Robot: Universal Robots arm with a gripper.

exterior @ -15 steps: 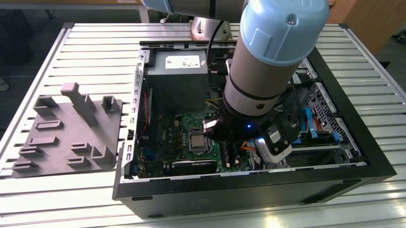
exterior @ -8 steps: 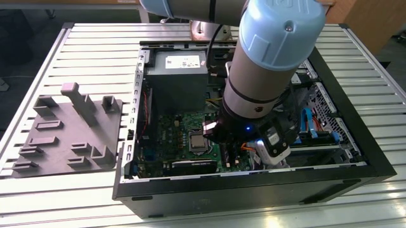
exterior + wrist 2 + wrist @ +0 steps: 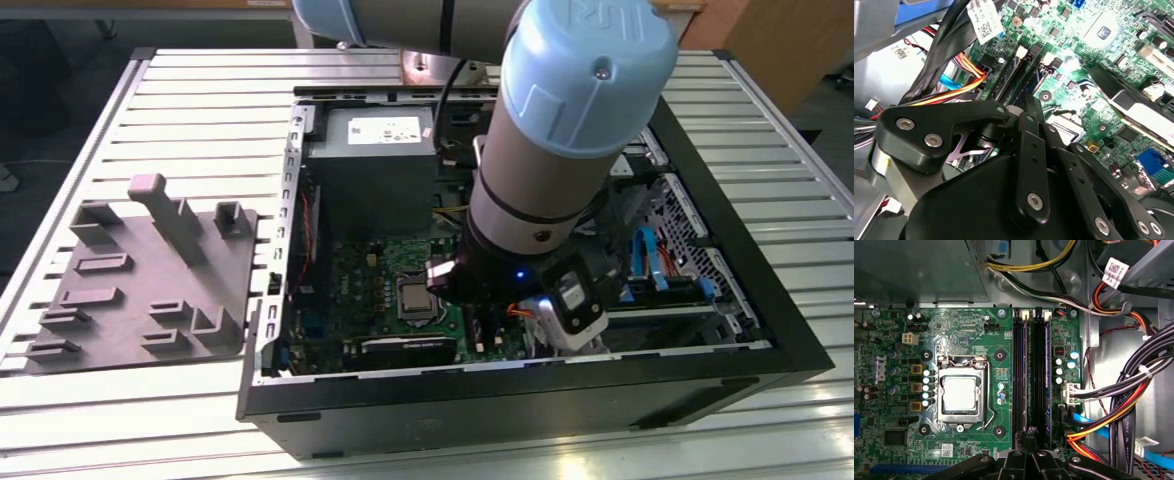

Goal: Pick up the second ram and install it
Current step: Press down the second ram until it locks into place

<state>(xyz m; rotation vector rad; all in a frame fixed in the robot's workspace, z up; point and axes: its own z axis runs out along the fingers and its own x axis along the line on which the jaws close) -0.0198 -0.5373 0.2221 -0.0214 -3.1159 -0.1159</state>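
Observation:
My gripper (image 3: 1029, 436) is shut, its black fingertips low over the near end of the black memory slots (image 3: 1040, 375) beside the processor socket (image 3: 960, 394). A dark blue-green strip, the second ram (image 3: 1026, 375), stands edge-on in the slot bank in line with the fingertips. I cannot tell whether the tips touch it. In the second wrist view the gripper (image 3: 1022, 107) points at the same slots (image 3: 1019, 75). In the exterior view the arm's wrist (image 3: 534, 250) reaches down into the open computer case (image 3: 534, 400).
The grey power supply (image 3: 367, 165) fills the case's far corner. Bundles of black, orange, yellow and blue cables (image 3: 1114, 405) crowd the space beside the slots. A grey moulded tray (image 3: 147, 280) lies on the slatted table at the exterior view's left.

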